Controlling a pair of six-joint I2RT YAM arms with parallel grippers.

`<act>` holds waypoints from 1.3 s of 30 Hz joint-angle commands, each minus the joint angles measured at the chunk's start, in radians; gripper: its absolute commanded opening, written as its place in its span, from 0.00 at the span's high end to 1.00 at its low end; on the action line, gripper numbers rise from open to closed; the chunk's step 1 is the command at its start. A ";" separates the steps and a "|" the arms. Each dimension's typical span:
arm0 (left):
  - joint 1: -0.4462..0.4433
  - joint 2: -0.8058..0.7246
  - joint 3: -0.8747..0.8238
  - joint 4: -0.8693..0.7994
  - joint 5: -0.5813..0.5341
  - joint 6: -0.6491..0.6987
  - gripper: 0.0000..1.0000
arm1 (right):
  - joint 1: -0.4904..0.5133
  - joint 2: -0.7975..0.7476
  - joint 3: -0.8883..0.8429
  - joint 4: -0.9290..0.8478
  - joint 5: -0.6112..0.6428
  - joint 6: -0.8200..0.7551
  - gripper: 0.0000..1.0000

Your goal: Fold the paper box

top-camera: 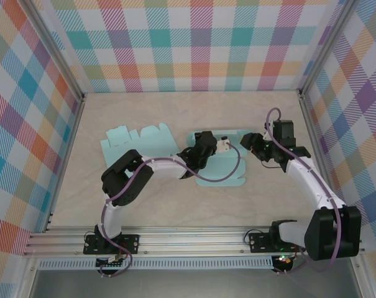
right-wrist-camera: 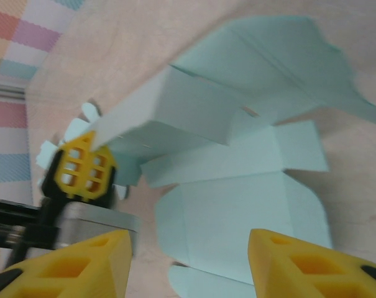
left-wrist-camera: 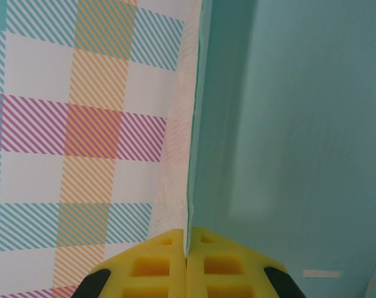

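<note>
The paper box (top-camera: 222,167) is a pale teal cut-out lying partly folded in the middle of the table. My left gripper (top-camera: 207,144) is over its far edge. In the left wrist view its yellow fingertips (left-wrist-camera: 169,248) are shut on the thin edge of an upright teal panel (left-wrist-camera: 287,124). My right gripper (top-camera: 253,144) hovers just right of the box. In the right wrist view it (right-wrist-camera: 189,241) stands open above the flat panels (right-wrist-camera: 237,205) with nothing between its fingers. The same view has the left gripper (right-wrist-camera: 85,169) holding the raised panel (right-wrist-camera: 169,105) by its end.
A second flat teal cut-out (top-camera: 138,139) lies on the table to the left of the box. Checked walls (top-camera: 200,43) close in the back and both sides. An aluminium rail (top-camera: 188,239) runs along the near edge by the arm bases.
</note>
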 commanded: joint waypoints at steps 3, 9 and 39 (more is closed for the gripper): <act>-0.014 0.025 -0.015 0.058 -0.020 0.020 1.00 | -0.011 -0.036 -0.085 -0.030 0.117 0.005 0.46; -0.015 0.037 -0.009 0.057 -0.031 0.024 1.00 | -0.011 0.007 -0.143 0.062 0.156 -0.022 0.42; -0.014 0.093 0.063 0.047 -0.052 0.024 1.00 | 0.014 0.419 -0.050 0.419 -0.022 -0.032 0.60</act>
